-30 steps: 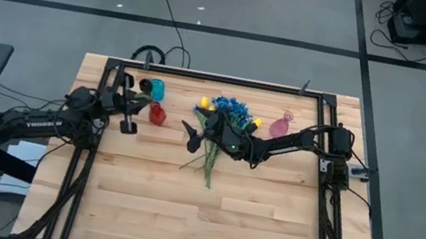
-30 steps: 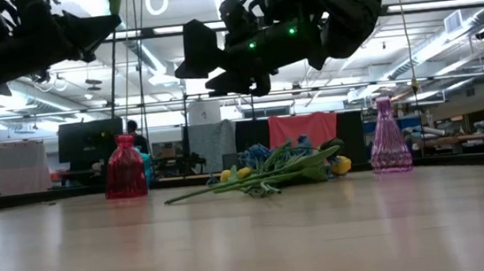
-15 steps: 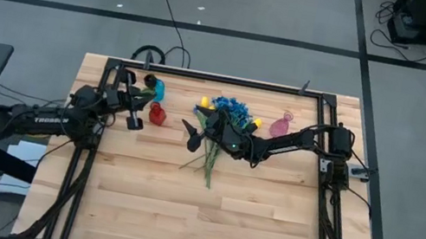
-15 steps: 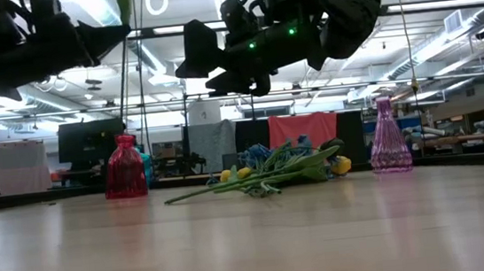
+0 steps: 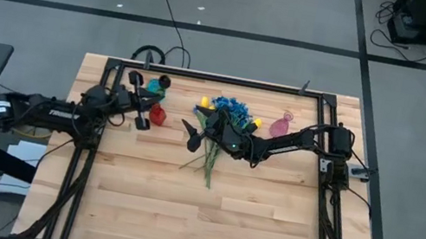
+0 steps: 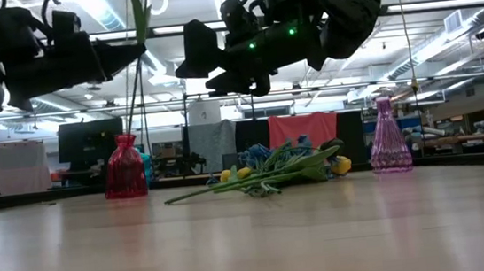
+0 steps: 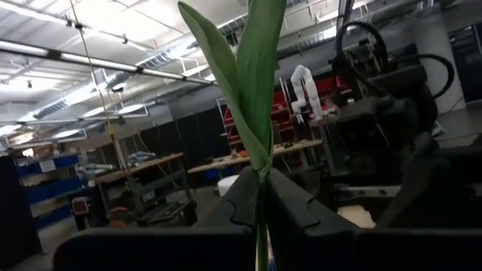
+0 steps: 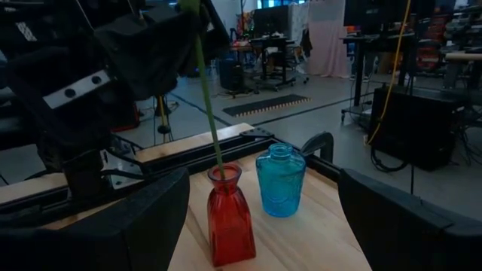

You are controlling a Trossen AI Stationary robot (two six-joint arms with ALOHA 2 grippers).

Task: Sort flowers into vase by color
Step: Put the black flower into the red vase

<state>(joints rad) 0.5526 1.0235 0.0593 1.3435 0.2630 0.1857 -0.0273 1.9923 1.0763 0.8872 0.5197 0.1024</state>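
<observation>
My left gripper point(image 5: 143, 114) is shut on a green flower stem point(image 6: 133, 84) with long leaves point(image 7: 252, 75) and a dark head point(image 5: 164, 82), above the red vase point(image 6: 125, 169). The stem's lower end stands in that vase's mouth point(image 8: 223, 172). A blue vase point(image 8: 280, 181) stands just behind the red one. My right gripper point(image 5: 193, 127) hangs open over the pile of blue and yellow flowers point(image 5: 230, 109), which lies on the table at the far middle, and touches nothing. A pink vase point(image 6: 388, 139) stands at the far right. My left gripper pinches the stem point(image 7: 260, 197) between its two fingers just below the leaves. The fingers come roughly level from the table's left and lie across the stem. The flower is nearly upright, leaning a little, with its lower end inside the red vase's neck.
Green stems point(image 5: 207, 161) of the pile stick out toward the table's near side. A black metal frame point(image 5: 229, 78) runs along the far edge and both sides. The near half of the wooden table point(image 5: 203, 223) holds no objects.
My left gripper has gone toward the table's right and slightly down, over the red vase, still shut on the flower. The flower is still nearly upright, its top swinging rightward, and its dark head now shows by the blue vase from above.
</observation>
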